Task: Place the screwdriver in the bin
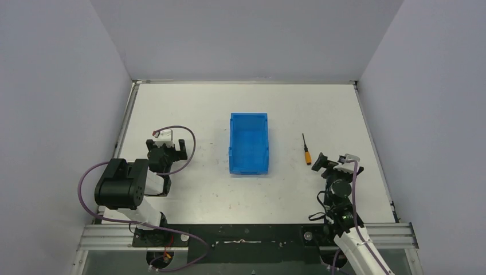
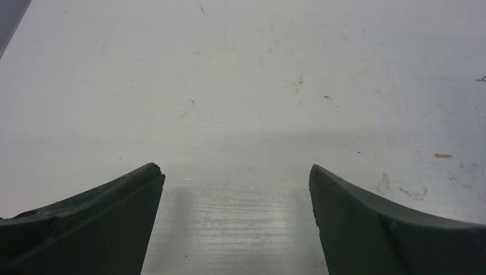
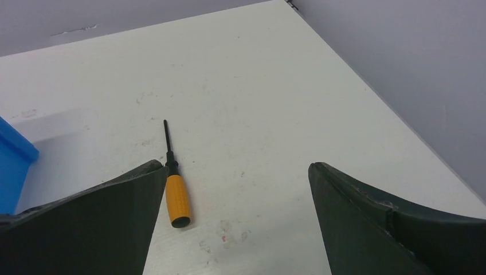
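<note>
The screwdriver [image 1: 306, 150], orange-handled with a thin black shaft, lies flat on the white table right of the blue bin [image 1: 249, 143]. In the right wrist view the screwdriver [image 3: 175, 195] rests just inside the left finger [image 3: 109, 217], handle toward the camera, and a blue corner of the bin [image 3: 11, 166] shows at the left edge. My right gripper [image 1: 333, 162] stands open just near-right of the handle, holding nothing. My left gripper [image 1: 167, 150] stands open over bare table, left of the bin, with only tabletop between its fingers [image 2: 97, 223].
Grey walls enclose the table on three sides. The right table edge [image 3: 401, 120] runs close beside the right gripper. A metal rail [image 1: 246, 235] carries both arm bases at the near edge. Purple cables loop around the left arm [image 1: 123, 186].
</note>
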Robot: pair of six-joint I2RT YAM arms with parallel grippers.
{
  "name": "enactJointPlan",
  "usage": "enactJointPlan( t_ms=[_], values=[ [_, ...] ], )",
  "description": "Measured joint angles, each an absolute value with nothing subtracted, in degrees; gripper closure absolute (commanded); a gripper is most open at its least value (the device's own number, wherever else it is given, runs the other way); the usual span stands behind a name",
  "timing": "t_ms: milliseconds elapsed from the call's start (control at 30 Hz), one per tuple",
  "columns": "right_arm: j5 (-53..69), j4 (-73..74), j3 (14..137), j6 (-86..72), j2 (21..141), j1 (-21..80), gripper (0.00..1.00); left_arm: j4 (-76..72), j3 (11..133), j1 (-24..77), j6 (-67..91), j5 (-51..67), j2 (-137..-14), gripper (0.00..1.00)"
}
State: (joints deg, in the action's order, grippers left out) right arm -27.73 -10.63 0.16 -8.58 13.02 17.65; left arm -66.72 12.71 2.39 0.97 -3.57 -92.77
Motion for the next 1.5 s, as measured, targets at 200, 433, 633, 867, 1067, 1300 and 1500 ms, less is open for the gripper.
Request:
enactJointPlan(
  t_ms=[200, 433, 633, 867, 1067, 1300, 1500],
  values=[
    [-27.7, -10.57, 1.39, -9.17, 17.04, 17.65, 0.0, -66.72, 12.71, 2.39, 0.97, -3.57, -92.77, 0.03],
    [-25.85, -6.31, 19.35, -10.61, 32.75, 17.65, 0.0, -66.72, 12.71, 2.39, 0.97, -3.57, -92.77, 0.03],
    [-18.9, 6.79, 47.88, -11.97, 54.54, 13.74, 0.0, -66.72, 12.71, 2.39, 0.95, -3.57, -92.77, 0.03],
    [-5.23, 20.99, 61.3, -12.43, 74.96, 5.13, 0.05, -66.72, 12.71, 2.39, 0.97, -3.57, -92.77, 0.03],
    [1.06, 28.71, 61.01, -11.16, 86.63, 4.95, 0.15, -66.72, 12.71, 2.39, 0.95, -3.57, -92.77, 0.03],
    [2.85, 29.19, 57.08, -10.87, 94.5, 5.06, 0.39, -66.72, 12.71, 2.39, 0.95, -3.57, -92.77, 0.03],
    [3.01, 26.87, 57.21, -10.5, 98.06, 5.98, 0.9, -66.72, 12.71, 2.39, 0.95, -3.57, -92.77, 0.03]
  ],
)
